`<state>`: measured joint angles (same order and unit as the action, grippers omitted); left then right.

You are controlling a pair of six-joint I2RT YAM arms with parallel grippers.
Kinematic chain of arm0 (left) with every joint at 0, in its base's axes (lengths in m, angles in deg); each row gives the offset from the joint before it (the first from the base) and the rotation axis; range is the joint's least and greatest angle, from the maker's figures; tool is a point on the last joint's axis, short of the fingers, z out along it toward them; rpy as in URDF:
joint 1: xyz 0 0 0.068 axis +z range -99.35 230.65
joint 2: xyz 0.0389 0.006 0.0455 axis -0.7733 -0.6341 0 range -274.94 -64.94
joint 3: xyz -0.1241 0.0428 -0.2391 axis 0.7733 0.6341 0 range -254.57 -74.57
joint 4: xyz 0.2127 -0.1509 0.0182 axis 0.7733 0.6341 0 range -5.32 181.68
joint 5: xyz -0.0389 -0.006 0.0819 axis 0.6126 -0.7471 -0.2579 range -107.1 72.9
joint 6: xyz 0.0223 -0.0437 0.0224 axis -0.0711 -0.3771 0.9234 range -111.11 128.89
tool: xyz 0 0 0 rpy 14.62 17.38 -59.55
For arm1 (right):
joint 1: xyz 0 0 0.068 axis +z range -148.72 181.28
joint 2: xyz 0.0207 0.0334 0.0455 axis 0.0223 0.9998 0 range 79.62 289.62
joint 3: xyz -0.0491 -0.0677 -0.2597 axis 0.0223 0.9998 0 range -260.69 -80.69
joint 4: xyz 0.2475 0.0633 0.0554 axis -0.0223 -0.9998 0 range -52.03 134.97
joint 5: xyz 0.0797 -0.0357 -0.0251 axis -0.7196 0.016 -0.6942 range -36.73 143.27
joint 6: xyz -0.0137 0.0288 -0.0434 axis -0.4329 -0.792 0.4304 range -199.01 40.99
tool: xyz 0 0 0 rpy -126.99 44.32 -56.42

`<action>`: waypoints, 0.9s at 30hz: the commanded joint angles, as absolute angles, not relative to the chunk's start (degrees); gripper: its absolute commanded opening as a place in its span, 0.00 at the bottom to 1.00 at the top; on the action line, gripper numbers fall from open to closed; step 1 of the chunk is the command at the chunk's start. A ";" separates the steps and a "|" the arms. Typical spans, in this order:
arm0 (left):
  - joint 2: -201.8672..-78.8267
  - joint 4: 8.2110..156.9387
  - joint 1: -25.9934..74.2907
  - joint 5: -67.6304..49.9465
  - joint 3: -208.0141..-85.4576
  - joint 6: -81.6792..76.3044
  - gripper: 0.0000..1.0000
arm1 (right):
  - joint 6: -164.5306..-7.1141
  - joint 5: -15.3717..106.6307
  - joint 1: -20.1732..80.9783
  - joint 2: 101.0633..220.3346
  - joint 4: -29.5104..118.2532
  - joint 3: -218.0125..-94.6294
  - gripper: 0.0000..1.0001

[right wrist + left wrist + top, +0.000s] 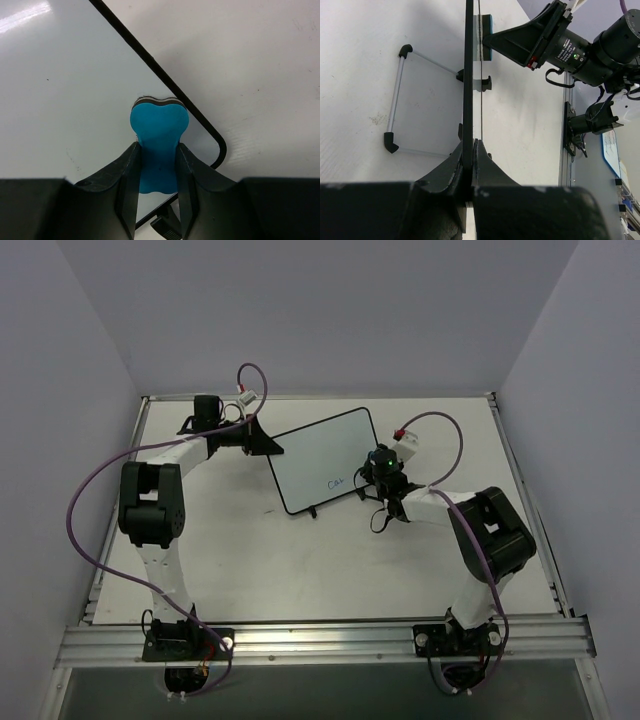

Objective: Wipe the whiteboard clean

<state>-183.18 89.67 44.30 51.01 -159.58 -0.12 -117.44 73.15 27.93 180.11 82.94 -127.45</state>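
Top view: whiteboard (322, 460) in middle of surface (300, 560), blue word (335, 482) near the middle of its lower edge
Left wrist: left hand (471, 150) clamped on whiteboard's edge
Right wrist: right hand (159, 157) pinching blue eraser (159, 122), against whiteboard near its corner

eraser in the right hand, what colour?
The eraser is bright blue, with a thin dark layer at its far end. Clearest in the right wrist view.
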 commanded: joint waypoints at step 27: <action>-182.10 91.62 41.77 51.36 -160.61 11.62 0.02 | -110.82 82.45 49.80 190.98 79.42 -137.38 0.00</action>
<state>-183.11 90.72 44.50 51.67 -160.06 2.11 -110.93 88.08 53.42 188.78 82.40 -137.94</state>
